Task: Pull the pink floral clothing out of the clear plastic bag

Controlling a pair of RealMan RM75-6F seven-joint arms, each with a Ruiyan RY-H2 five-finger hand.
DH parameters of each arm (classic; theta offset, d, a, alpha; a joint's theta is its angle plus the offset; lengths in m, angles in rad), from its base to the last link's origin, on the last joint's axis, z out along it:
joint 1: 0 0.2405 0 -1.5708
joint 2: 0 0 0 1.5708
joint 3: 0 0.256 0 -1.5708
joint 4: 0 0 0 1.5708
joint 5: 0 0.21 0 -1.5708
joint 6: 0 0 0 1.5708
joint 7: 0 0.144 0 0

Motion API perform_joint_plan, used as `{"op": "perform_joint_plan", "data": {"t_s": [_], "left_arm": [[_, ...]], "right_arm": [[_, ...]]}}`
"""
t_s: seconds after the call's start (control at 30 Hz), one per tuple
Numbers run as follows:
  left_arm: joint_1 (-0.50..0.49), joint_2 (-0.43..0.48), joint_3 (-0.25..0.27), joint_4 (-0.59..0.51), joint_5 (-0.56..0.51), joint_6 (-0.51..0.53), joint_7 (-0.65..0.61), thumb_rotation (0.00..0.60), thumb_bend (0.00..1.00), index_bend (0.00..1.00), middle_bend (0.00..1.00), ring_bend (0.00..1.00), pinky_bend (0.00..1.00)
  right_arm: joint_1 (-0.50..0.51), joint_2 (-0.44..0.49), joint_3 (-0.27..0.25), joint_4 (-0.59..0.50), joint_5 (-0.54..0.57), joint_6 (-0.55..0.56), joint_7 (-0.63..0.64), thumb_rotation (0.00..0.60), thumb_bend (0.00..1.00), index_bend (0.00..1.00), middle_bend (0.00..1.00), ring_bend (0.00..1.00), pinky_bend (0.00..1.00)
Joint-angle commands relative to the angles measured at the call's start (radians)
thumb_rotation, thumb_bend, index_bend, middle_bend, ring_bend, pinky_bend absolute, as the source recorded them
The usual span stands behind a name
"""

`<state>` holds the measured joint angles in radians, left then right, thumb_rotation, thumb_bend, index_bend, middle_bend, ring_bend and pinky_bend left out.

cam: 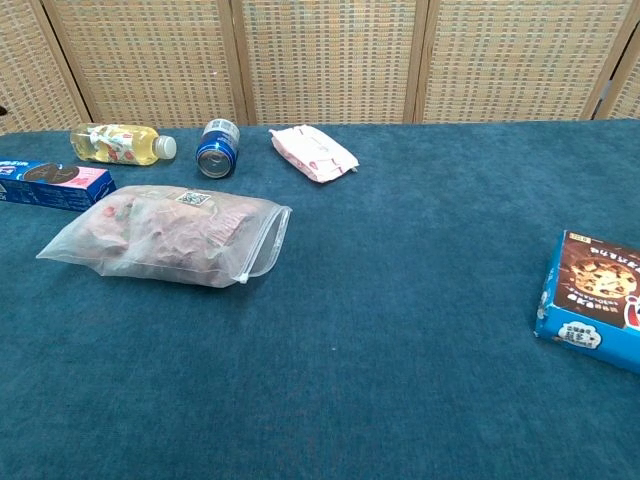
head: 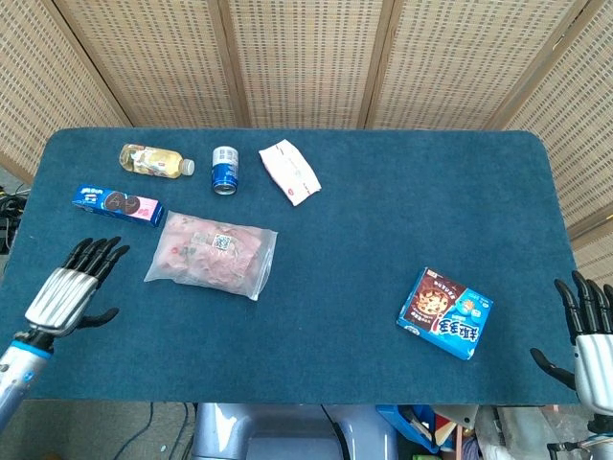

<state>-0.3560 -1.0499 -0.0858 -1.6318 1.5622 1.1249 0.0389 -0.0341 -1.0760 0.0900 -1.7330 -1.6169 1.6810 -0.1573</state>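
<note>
1. Task item: clear plastic bag (head: 213,254), flat on the blue table (head: 383,240), left of centre, with the pink floral clothing (head: 206,251) fully inside. Zip edge faces the table's middle; it looks closed, though this is not certain.
2. Left hand (head: 75,285): empty, fingers spread, over the table's near-left part, near the bag but apart from it.
3. Right hand (head: 592,335): empty, fingers apart, at the near-right edge, well apart from the bag.
4. Step in hand: approach, by my judgement; nothing is grasped.
5. Next move calls for: one hand pinning the bag's closed end, the other working the zip edge open to reach the cloth. Thin film may slide on the cloth-covered top.
6. Neighbours: biscuit box (head: 118,204) just beyond the bag; bottle (head: 153,160); can (head: 224,170); white packet (head: 289,172); cookie box (head: 445,312).
7. View difference: the head view shows both hands; the chest view shows neither, but gives the bag's zip strip (cam: 266,243) and bulk more plainly.
</note>
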Motion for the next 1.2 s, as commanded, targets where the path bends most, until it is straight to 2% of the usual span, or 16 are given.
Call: {"op": "perform_joint_plan", "data": {"t_s": [0.03,0.33,0.53,0.83,1.03,1.1,1.13,1.2], "left_arm": [[-0.136,-0.034,-0.043,0.089,-0.046,-0.164,-0.053,0.6,0.24,0.0,0.0,0.0,0.0],[-0.311,-0.197,-0.057,0.272,-0.118,-0.408,-0.032,0.6,0.24,0.0,0.0,0.0,0.0],[-0.398,-0.289,-0.067,0.371,-0.179,-0.525,-0.011,0.6,0.24,0.0,0.0,0.0,0.0],[-0.473,-0.368,-0.077,0.462,-0.248,-0.594,0.027,0.6,0.24,0.0,0.0,0.0,0.0],[-0.509,-0.403,-0.061,0.508,-0.292,-0.649,0.062,0.6,0.24,0.0,0.0,0.0,0.0],[-0.518,-0.411,-0.055,0.517,-0.309,-0.664,0.07,0.6,0.24,0.0,0.0,0.0,0.03],[-0.521,-0.415,-0.052,0.522,-0.318,-0.667,0.075,0.6,0.24,0.0,0.02,0.02,0.09],[-0.523,-0.422,-0.049,0.526,-0.33,-0.663,0.08,0.6,0.24,0.06,0.12,0.11,0.22]], "right_arm": [[0.005,-0.006,0.007,0.003,0.016,-0.009,-0.012,0.6,0.0,0.0,0.0,0.0,0.0],[0.017,-0.019,0.033,0.025,0.089,-0.039,-0.024,0.6,0.0,0.0,0.0,0.0,0.0],[0.019,-0.022,0.045,0.03,0.122,-0.046,-0.026,0.6,0.0,0.0,0.0,0.0,0.0],[0.025,-0.023,0.055,0.041,0.155,-0.059,-0.019,0.6,0.0,0.0,0.0,0.0,0.0],[0.027,-0.02,0.063,0.045,0.174,-0.065,-0.006,0.6,0.0,0.0,0.0,0.0,0.0],[0.027,-0.019,0.064,0.048,0.179,-0.068,0.0,0.6,0.0,0.0,0.0,0.0,0.0],[0.028,-0.018,0.064,0.049,0.181,-0.07,0.002,0.6,0.0,0.0,0.0,0.0,0.0],[0.028,-0.018,0.064,0.05,0.183,-0.071,0.006,0.6,0.0,0.0,0.0,0.0,0.0]]}}
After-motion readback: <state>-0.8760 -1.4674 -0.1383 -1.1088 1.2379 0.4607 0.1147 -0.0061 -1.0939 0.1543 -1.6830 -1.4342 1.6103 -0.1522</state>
